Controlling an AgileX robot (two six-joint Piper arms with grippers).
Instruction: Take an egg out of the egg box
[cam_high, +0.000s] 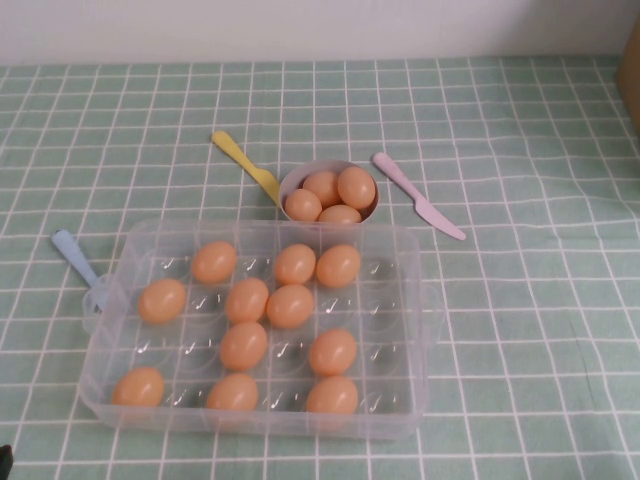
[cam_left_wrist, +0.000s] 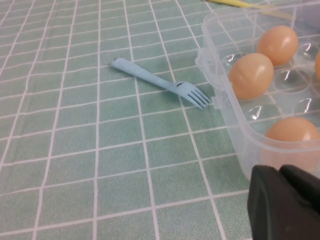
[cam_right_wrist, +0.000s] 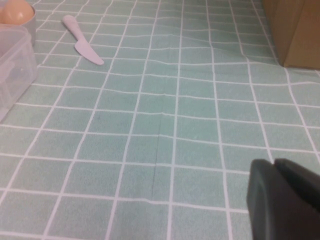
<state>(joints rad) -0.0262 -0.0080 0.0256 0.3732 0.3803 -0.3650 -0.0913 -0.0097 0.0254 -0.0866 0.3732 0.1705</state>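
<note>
Right wrist view shows the right gripper (cam_right_wrist: 278, 162) low over bare green checked cloth on the worktop (cam_right_wrist: 165, 125), well off to the side of the egg box, its dark fingers (cam_right_wrist: 262, 192) pressed together with nothing between them. The left gripper (cam_left_wrist: 281, 169) hangs just outside the box's near left corner in its own wrist view; its fingers (cam_left_wrist: 265, 200) look closed with only a thin seam between them, though most of them are cut off by the frame so I'd say probably. It isn't touching anything. Only the tip of the left gripper shows up in the high view. The egg box (cam_high: 405, 300) is a big clear plastic tray with moulded cups, sitting in the middle of the worktop, with eleven orange-tan eggs scattered over the cups and several cups bare. The egg (cam_high: 139, 386) nearest the left gripper sits in the front left corner cup, smooth and matte like the rest. Just behind the box stands a small pale bowl (cam_high: 368, 214) with four more eggs. A yellow spoon (cam_high: 245, 165) lies beside the bowl on its left, a pink knife (cam_high: 418, 196) on its right, and a blue fork (cam_high: 77, 258) lies with its tines touching the box's left side handle. A brown box edge (cam_right_wrist: 295, 30) stands at the far right.
</note>
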